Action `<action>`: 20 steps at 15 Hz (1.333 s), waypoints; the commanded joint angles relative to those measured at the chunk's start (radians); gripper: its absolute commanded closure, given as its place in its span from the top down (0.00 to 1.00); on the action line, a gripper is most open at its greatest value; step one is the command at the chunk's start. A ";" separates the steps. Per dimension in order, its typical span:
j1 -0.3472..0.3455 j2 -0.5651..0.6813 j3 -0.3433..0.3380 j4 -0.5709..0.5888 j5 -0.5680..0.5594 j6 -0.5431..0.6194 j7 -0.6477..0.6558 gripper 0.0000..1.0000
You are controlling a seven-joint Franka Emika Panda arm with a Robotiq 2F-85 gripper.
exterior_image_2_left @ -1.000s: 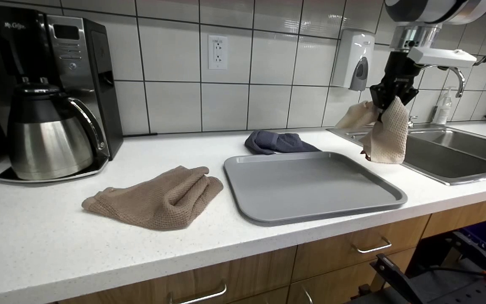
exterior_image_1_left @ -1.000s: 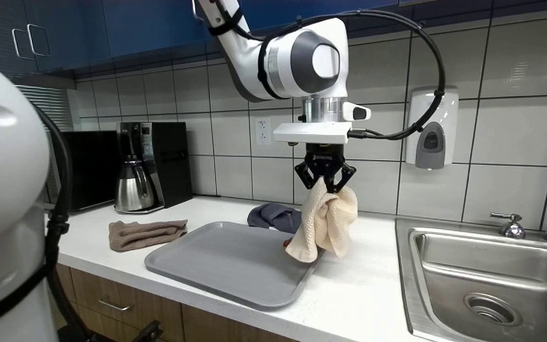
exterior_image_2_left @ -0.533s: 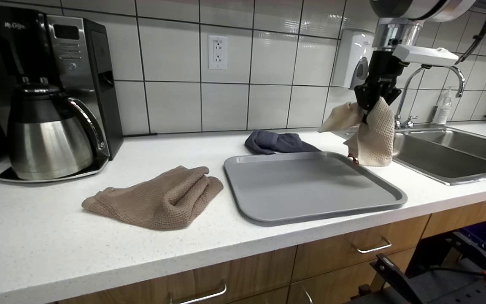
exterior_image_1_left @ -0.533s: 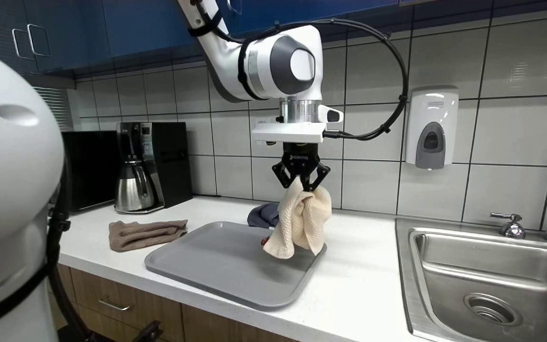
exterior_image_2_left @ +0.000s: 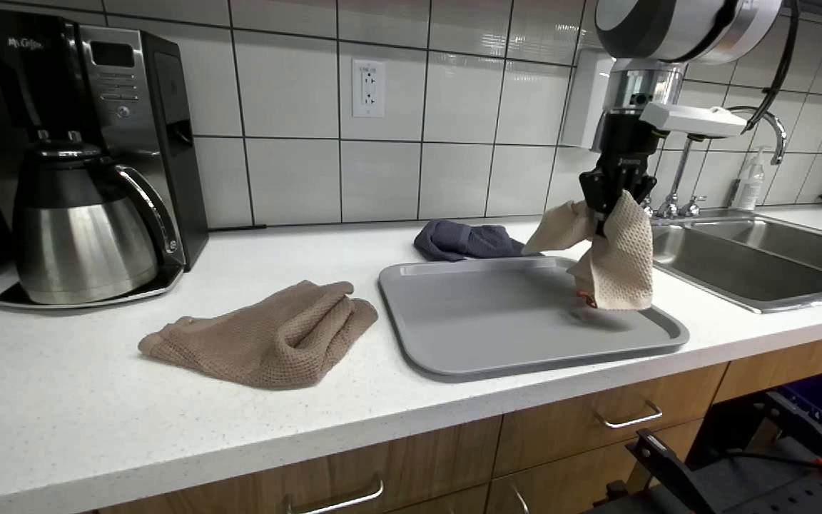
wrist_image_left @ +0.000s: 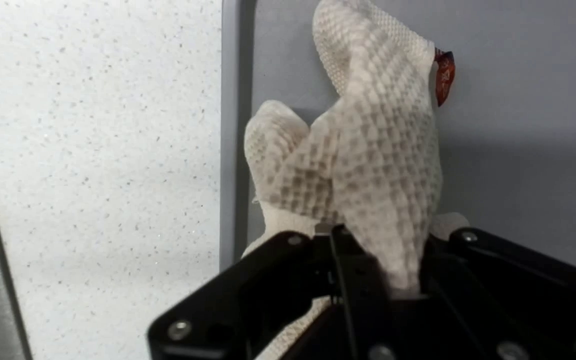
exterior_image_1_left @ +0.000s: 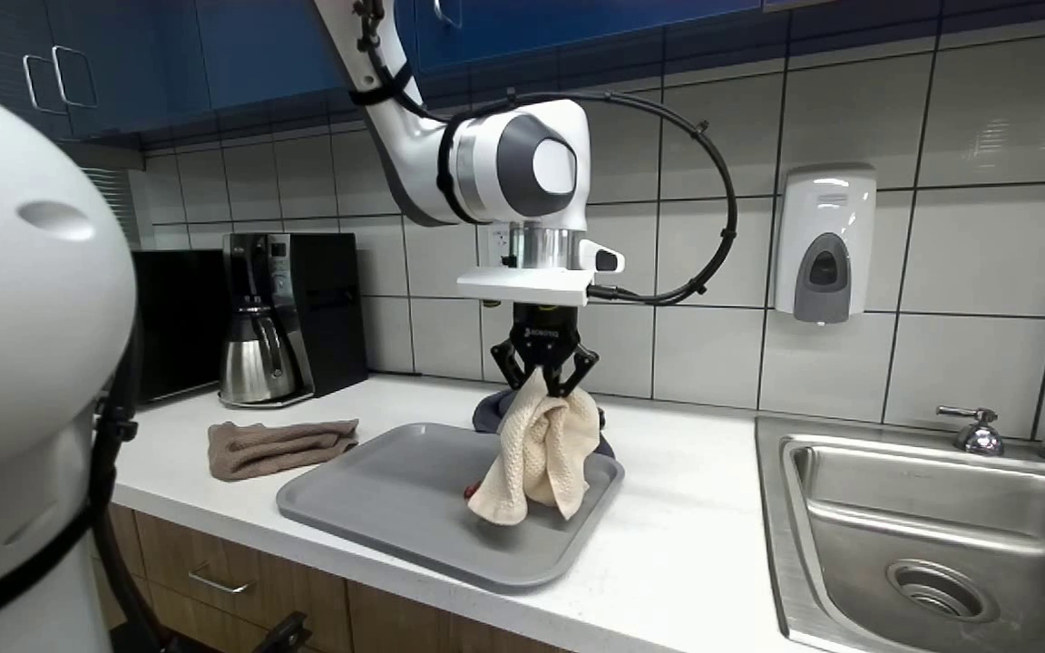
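A cream waffle-weave cloth (exterior_image_1_left: 536, 458) hangs bunched from my gripper (wrist_image_left: 390, 262), which is shut on a fold of it. In the wrist view the cloth (wrist_image_left: 383, 135) spreads forward from the fingers, and a small red tag (wrist_image_left: 445, 77) sticks out at its edge. Its folds partly hide the fingertips. Below lies a grey tray (exterior_image_2_left: 482, 314); the cloth's lower edge hangs low over the tray's sink-side end, casting a shadow. A brown folded cloth (exterior_image_2_left: 268, 339) lies on the counter beside the tray. Behind the tray sits a crumpled dark blue cloth (exterior_image_2_left: 464, 239).
A coffee maker (exterior_image_2_left: 154, 128) with a steel carafe (exterior_image_2_left: 90, 243) stands toward the brown cloth's end of the counter. At the opposite end is a steel sink (exterior_image_1_left: 776, 544) with a faucet. A soap dispenser (exterior_image_1_left: 826, 245) is fixed to the tiled wall; blue cabinets (exterior_image_1_left: 305, 54) hang above.
My gripper has moved left in both exterior views, carrying the cream cloth further over the tray, and has come down in the last half second. The tray and the other cloths have stayed put.
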 commanded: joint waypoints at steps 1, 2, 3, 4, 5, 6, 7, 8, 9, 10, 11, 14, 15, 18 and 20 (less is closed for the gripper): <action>-0.005 0.047 0.020 0.015 0.035 -0.010 -0.006 0.02; -0.005 0.059 0.024 0.014 0.035 -0.009 -0.002 0.02; -0.006 0.069 0.026 0.015 0.034 -0.009 -0.003 0.02; -0.007 0.078 0.028 0.016 0.032 -0.009 -0.001 0.02; -0.007 0.086 0.030 0.017 0.031 -0.010 -0.001 0.02; -0.008 0.092 0.032 0.017 0.028 -0.010 0.001 0.02; -0.009 0.098 0.033 0.017 0.026 -0.010 0.002 0.02; -0.010 0.104 0.034 0.017 0.026 -0.009 0.001 0.02; -0.011 0.109 0.034 0.017 0.025 -0.008 0.001 0.02; -0.012 0.115 0.034 0.017 0.025 -0.007 0.001 0.02; -0.013 0.121 0.033 0.017 0.024 -0.007 0.001 0.02; -0.017 0.141 0.030 0.019 0.021 -0.001 0.005 0.02; -0.020 0.149 0.030 0.020 0.022 -0.001 0.006 0.02; -0.027 0.174 0.027 0.025 0.019 0.002 0.011 0.02; -0.031 0.184 0.028 0.027 0.017 -0.002 0.011 0.32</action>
